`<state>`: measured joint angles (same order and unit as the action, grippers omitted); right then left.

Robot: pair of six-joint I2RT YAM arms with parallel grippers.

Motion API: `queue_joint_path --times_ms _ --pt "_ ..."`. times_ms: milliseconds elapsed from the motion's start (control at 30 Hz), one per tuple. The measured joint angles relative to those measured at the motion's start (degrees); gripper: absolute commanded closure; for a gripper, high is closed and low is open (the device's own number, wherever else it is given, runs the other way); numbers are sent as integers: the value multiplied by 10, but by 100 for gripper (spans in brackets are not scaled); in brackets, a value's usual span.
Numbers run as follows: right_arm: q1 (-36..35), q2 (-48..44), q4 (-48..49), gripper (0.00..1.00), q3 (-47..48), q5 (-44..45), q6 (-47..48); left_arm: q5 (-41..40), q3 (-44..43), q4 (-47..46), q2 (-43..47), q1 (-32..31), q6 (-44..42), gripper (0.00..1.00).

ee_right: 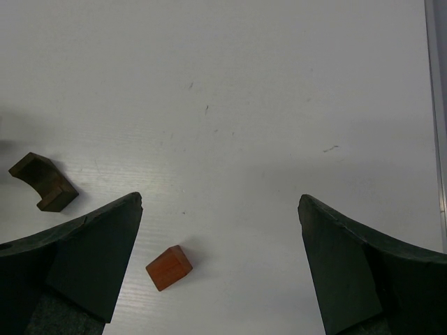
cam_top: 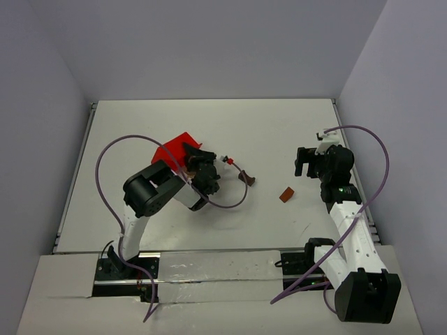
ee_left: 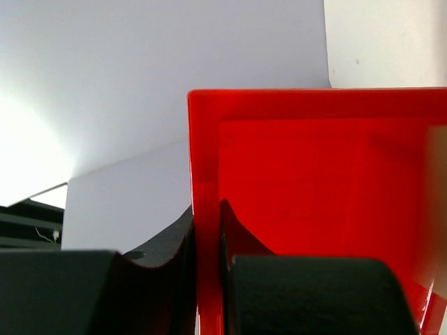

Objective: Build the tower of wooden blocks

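Observation:
A small reddish-brown cube [cam_top: 286,195] lies on the white table between the arms. A dark brown block with a curved notch [cam_top: 246,179] lies to its left. In the right wrist view the cube [ee_right: 169,267] rests low, close to the left finger, with the notched block [ee_right: 43,183] further left. My right gripper [ee_right: 220,202] hangs wide open over bare table with nothing between its fingers; from above the right gripper [cam_top: 302,162] is just right of and beyond the cube. My left gripper [ee_left: 208,213] is shut on the side wall of the red bin [ee_left: 314,174], which sits tilted at the table's centre-left [cam_top: 174,150].
A purple cable [cam_top: 234,202] loops from the left arm across the table near the notched block. The table's right edge rail [ee_right: 434,105] runs close to my right gripper. Grey walls enclose the table on three sides.

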<state>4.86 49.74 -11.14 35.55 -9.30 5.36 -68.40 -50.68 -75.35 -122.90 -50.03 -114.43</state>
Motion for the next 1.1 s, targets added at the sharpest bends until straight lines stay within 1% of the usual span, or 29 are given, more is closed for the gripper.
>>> queue_joint_path --times_ms 133,267,400,567,633,667,733,767,800,867,900,933,967,1033,1100 --pt "0 -2 0 0 0 -1 0 -2 1 -1 12 18 0 100" --pt "0 -1 -1 0 0 -1 0 -1 -3 2 14 18 0 100" --pt "0 -5 0 0 0 0 0 0 -24 1 15 47 0 100" --pt "0 -4 -1 0 0 -2 0 -13 -26 7 34 82 0 100" --pt "0 -4 -1 0 0 -2 0 -24 -26 15 64 97 40 100" --pt "0 -4 -1 0 0 -2 0 -29 -29 54 92 108 83 100" --pt "0 -4 -1 0 0 -3 0 -36 -45 181 149 125 208 100" --pt "0 -4 -1 0 0 -2 0 -37 -71 282 172 134 300 100" --pt "0 -4 -1 0 0 -3 0 -26 -118 399 187 142 397 100" --pt "0 -4 -1 0 0 -4 0 22 -235 632 194 159 591 100" --pt "0 -3 -1 0 0 -4 0 52 -287 726 192 167 672 100" --pt "0 -2 -1 0 0 -5 0 86 -325 800 193 175 743 100" --pt "0 -2 -1 0 0 -6 0 115 -346 857 197 183 798 100" --pt "0 -1 -1 0 0 -7 0 174 -363 960 208 202 887 100" --pt "0 -1 -3 0 0 -9 0 260 -367 1047 212 237 949 100"
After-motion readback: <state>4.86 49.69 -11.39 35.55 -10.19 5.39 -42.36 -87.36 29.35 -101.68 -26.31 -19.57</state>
